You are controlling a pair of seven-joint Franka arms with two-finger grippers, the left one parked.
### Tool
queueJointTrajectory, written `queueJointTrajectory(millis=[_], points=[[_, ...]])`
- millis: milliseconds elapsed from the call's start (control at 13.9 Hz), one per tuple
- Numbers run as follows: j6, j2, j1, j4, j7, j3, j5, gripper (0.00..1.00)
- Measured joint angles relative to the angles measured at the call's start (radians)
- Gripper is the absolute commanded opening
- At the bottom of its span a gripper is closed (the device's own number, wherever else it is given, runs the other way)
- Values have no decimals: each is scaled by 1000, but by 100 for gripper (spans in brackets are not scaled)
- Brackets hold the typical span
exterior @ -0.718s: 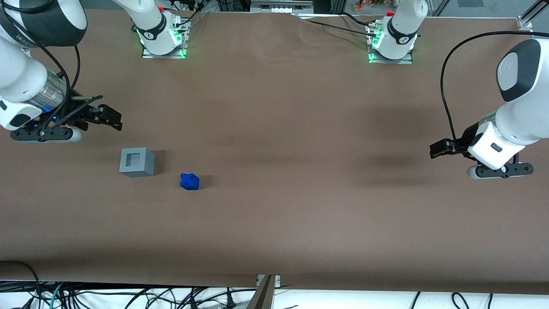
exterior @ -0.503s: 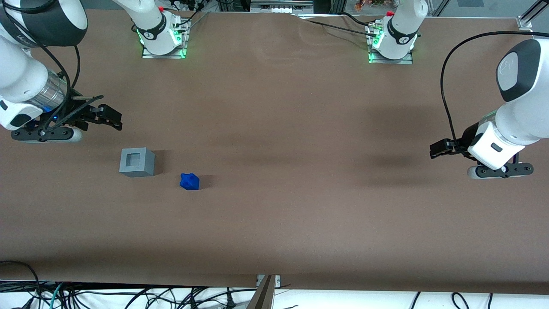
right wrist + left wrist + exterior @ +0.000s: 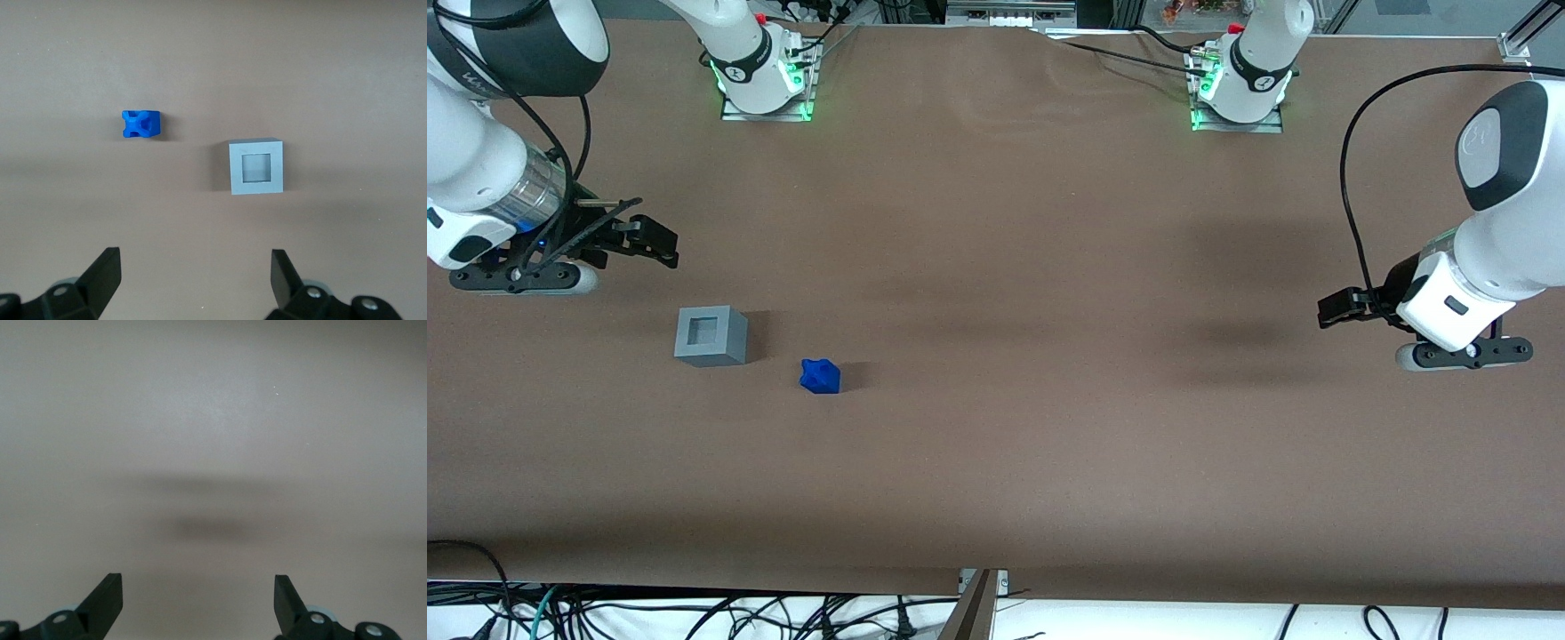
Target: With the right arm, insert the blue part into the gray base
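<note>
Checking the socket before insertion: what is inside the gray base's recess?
Nothing: the gray base recess shows only its pale floor. The blue part lies apart on the table; the gripper is open, away from both.

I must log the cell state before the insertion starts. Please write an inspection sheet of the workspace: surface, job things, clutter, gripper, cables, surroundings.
Surface: brown table, flat, with soft shadows only.
Job things: blue part lies on the table, apart from the gray base and a little nearer to the front camera; the base's square recess faces up and is empty.
Clutter: nothing seen.
Gripper: right arm's gripper is open, holds nothing, and hangs above the table farther from the front camera than the base.
Cables: a black cable loops along the right arm; a tangle of cables lies below the table's near edge.
Surroundings: two arm bases with green lights.
</note>
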Motion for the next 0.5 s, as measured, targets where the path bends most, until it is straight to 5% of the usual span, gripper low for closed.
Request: queueJointTrajectory(millis=[503], points=[[-12,-1,0,1,0,2,-1,99]])
